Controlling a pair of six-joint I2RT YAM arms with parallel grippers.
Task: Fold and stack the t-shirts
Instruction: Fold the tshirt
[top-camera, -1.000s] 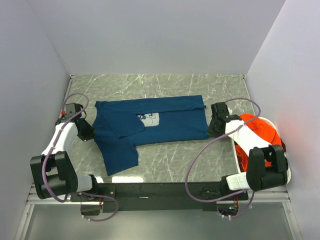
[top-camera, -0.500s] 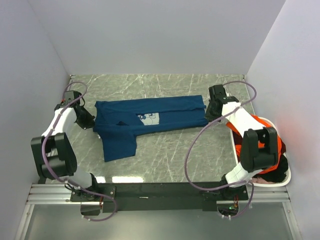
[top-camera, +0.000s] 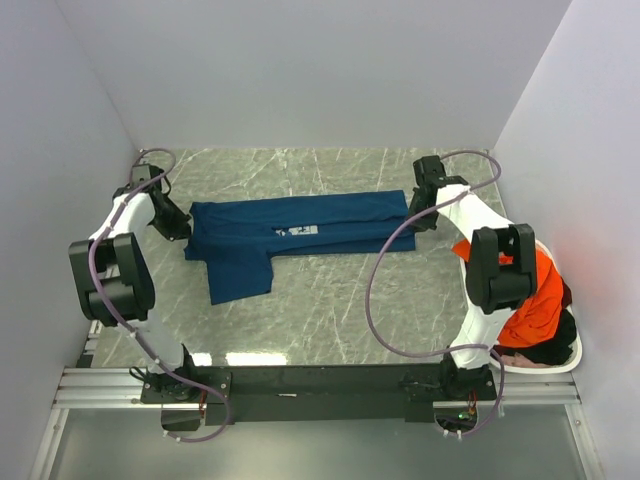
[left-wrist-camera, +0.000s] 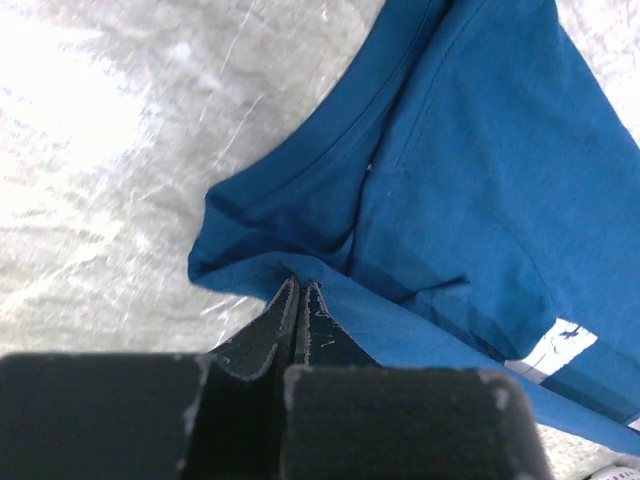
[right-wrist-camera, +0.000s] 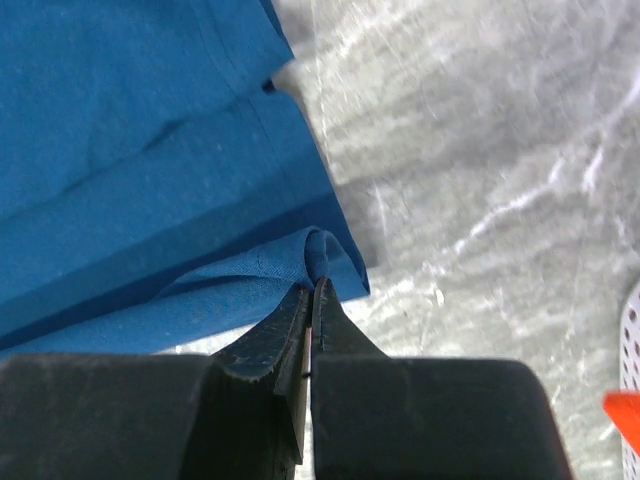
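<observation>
A navy blue t-shirt (top-camera: 300, 225) lies stretched across the marble table, folded lengthwise, with a strip of its pale chest print (top-camera: 297, 231) showing and a sleeve flap (top-camera: 238, 275) hanging toward the near side. My left gripper (top-camera: 184, 228) is shut on the shirt's left edge; the left wrist view shows the cloth (left-wrist-camera: 450, 180) pinched at my closed tips (left-wrist-camera: 301, 287). At the shirt's right edge my right gripper (top-camera: 413, 213) is also shut, and the right wrist view shows a folded hem (right-wrist-camera: 150, 200) clamped at the tips (right-wrist-camera: 312, 288). An orange t-shirt (top-camera: 535, 300) lies in the basket.
A white plastic basket (top-camera: 572, 352) stands at the right near corner, holding the orange shirt and darker cloth (top-camera: 545, 352). Grey walls close in the table at left, back and right. Bare marble (top-camera: 330, 310) lies between the shirt and the arm bases.
Both grippers have moved toward the back of the table, carrying the near edge of the navy shirt with them. The shirt is now a narrower folded band and most of the print is covered.
</observation>
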